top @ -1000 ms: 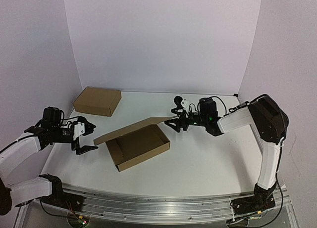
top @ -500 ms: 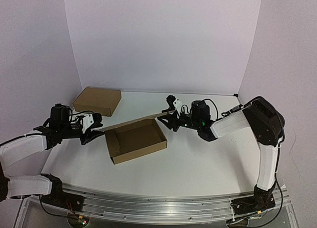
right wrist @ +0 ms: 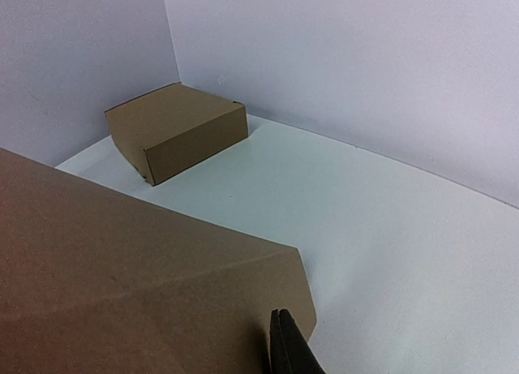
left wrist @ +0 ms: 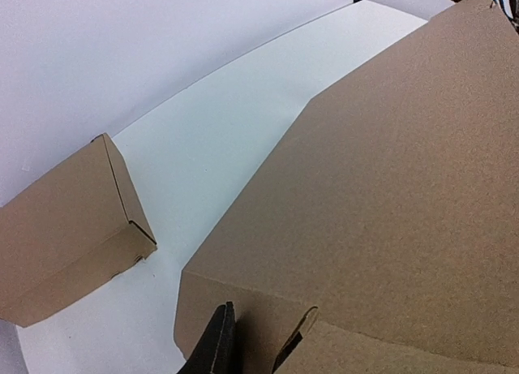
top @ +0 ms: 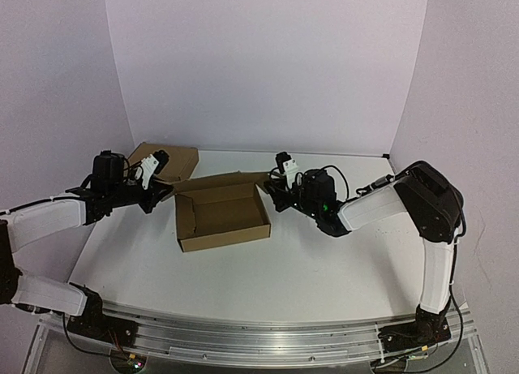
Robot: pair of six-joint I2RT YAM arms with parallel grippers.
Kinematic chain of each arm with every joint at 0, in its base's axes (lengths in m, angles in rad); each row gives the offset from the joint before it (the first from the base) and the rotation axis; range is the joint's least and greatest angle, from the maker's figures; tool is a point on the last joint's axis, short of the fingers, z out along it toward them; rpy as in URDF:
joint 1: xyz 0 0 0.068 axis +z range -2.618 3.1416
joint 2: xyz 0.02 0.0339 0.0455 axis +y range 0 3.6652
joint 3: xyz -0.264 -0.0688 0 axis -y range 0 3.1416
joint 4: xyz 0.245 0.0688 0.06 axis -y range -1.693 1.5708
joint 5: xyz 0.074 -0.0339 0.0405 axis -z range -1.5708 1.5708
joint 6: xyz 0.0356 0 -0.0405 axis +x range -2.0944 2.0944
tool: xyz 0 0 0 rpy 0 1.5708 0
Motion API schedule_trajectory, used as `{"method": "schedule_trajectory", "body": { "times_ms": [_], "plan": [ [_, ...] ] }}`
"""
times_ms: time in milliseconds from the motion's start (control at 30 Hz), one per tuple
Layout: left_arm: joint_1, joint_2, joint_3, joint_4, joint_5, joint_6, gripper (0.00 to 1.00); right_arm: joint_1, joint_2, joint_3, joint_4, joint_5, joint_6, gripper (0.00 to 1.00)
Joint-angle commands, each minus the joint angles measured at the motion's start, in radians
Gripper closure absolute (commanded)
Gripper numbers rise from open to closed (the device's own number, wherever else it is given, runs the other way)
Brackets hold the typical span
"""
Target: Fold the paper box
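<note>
Centrally on table (top: 324,260), paper box (top: 223,220) sat, lid (top: 219,182) raised.
Left gripper (top: 160,189), nearly closed, clamped lid corner at box's 10 o'clock; right gripper (top: 274,194) likewise at 2 o'clock. Only top view showed the box interior; wrist views showed lid face and spare box (top: 180,159).

The open brown cardboard mailer box (top: 223,220) occupies the centre of the white counter (top: 340,260). Its upright lid panel (top: 219,182) bars access from the far edge. A closed brown cardboard box (top: 174,159) blocks the far left corner. The left end effector (top: 162,187) fills the gap between the two boxes. The right end effector (top: 272,189) stands at the lid's right end. The near edge and the right side are free.
</note>
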Motion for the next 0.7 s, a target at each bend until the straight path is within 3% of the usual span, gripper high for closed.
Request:
{"method": "schedule_trajectory", "body": {
  "times_ms": [0, 233, 533, 667],
  "plan": [
    [0.002, 0.029, 0.095, -0.055, -0.020, -0.144, 0.93, 0.019, -0.066, 0.057, -0.154, 0.050, 0.155, 0.86],
    [-0.011, 0.074, 0.162, -0.132, -0.034, -0.352, 0.91, 0.080, -0.116, 0.096, -0.345, 0.136, 0.289, 0.92],
    [-0.021, 0.174, 0.294, -0.220, -0.017, -0.591, 0.75, 0.139, -0.089, 0.304, -0.756, 0.307, 0.537, 0.95],
    [-0.022, 0.198, 0.302, -0.256, -0.036, -0.615, 0.66, 0.143, -0.094, 0.316, -0.824, 0.329, 0.673, 0.96]
  ]
}}
